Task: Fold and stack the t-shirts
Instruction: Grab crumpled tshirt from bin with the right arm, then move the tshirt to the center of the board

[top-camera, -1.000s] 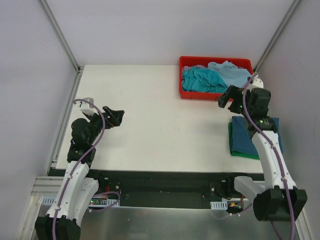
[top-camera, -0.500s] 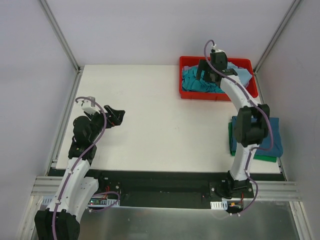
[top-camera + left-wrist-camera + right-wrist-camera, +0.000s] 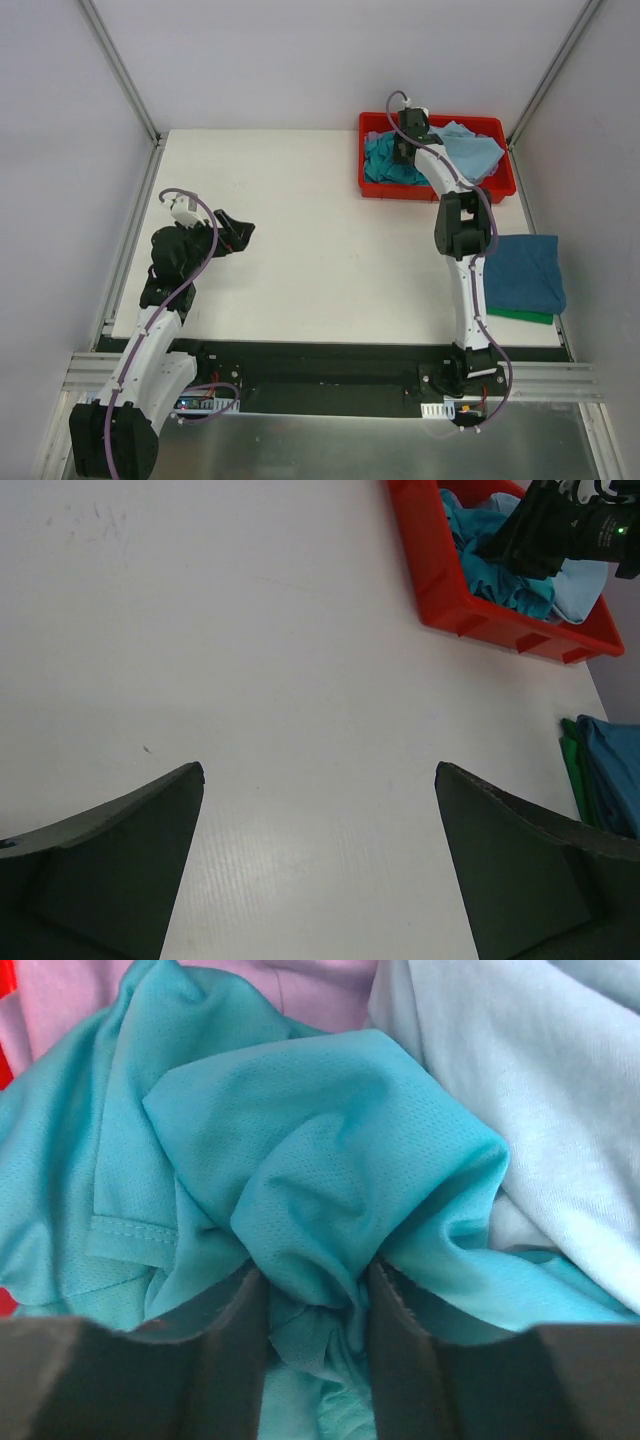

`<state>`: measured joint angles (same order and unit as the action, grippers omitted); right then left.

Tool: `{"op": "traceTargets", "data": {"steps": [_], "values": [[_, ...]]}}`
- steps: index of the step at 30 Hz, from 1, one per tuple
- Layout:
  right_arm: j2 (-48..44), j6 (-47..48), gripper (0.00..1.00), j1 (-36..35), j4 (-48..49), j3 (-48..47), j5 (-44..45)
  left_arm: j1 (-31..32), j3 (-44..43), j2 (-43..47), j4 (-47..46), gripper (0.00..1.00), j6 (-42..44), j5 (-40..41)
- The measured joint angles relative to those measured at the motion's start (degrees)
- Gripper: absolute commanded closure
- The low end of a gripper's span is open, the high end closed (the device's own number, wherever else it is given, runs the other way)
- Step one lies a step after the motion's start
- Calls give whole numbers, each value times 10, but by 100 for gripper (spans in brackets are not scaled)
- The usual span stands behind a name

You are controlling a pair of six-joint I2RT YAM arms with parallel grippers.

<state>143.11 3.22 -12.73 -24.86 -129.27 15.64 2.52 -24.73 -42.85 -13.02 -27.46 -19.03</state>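
Note:
The red tray (image 3: 430, 118) at the back right holds a crumpled teal t-shirt (image 3: 383, 160), a pale blue one (image 3: 472, 150) and a lavender one (image 3: 60, 1000). My right gripper (image 3: 405, 150) reaches down into the tray. In the right wrist view its jaws (image 3: 315, 1275) pinch a bunched fold of the teal t-shirt (image 3: 330, 1140), with the pale blue shirt (image 3: 540, 1080) to the right. A folded dark blue t-shirt (image 3: 525, 272) lies on a folded green one (image 3: 520, 315) at the table's right edge. My left gripper (image 3: 240, 232) hangs open over the bare table (image 3: 318, 770), holding nothing.
The white table (image 3: 300, 220) is bounded by grey walls and metal rails at left and back. The tray's near wall (image 3: 430, 580) stands between the table middle and the shirts. The folded stack lies close to the right arm's base.
The right arm has swung from beside the folded stack up into the tray, and its jaws have closed in on the teal cloth. The left arm has barely moved.

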Motion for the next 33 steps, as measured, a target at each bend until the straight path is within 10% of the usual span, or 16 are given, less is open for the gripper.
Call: {"op": "traceTargets", "data": {"steps": [2,14,23,33], "values": [[-1,3,99,0,2,4,0,0,0,0,0,1,0,0],[-177,11,99,-19,9,54,-35,0,0,21,-2,1,-6,-7],[-444,35,100,-186,39,50,-128,0,0,98,1,1,-18,-10],[-461,23,99,-288,69,19,-193,0,4,190,34,1,-32,47]]}}
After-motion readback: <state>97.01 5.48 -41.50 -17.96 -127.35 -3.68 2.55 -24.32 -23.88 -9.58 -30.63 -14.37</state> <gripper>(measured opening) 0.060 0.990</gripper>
